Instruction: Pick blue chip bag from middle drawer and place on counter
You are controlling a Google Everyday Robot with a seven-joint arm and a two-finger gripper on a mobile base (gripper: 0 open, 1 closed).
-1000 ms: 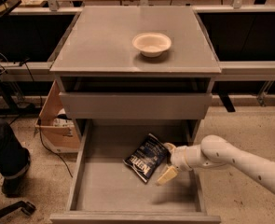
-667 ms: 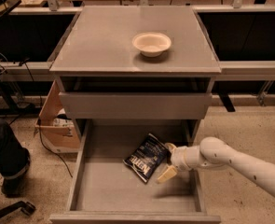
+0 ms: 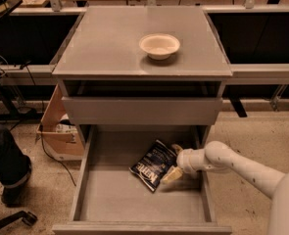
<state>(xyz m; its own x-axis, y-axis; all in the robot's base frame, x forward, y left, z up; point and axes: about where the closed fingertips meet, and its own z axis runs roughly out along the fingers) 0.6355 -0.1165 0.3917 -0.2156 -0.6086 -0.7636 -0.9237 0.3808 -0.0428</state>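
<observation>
**Gripper poised at the chip bag in the open drawer**

The gripper has shifted over the last second. The gripper point(image 3: 173, 161) sits at the right side of the middle drawer point(image 3: 112, 197), jaws spread wide and holding nothing. Its fingers flank the right edge of the blue chip bag point(image 3: 153, 164), which lies on the drawer floor. The grasp seems not yet made, and the counter point(image 3: 105, 38) beyond carries only a white bowl point(image 3: 159, 45).

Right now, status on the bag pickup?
Gripper open, at right edge of bag. Bag lying in drawer, not lifted. Bowl on counter, room beside it.

The arm point(image 3: 234, 164) reaches leftward, its low gripper point(image 3: 174, 161) spread apart.
</observation>
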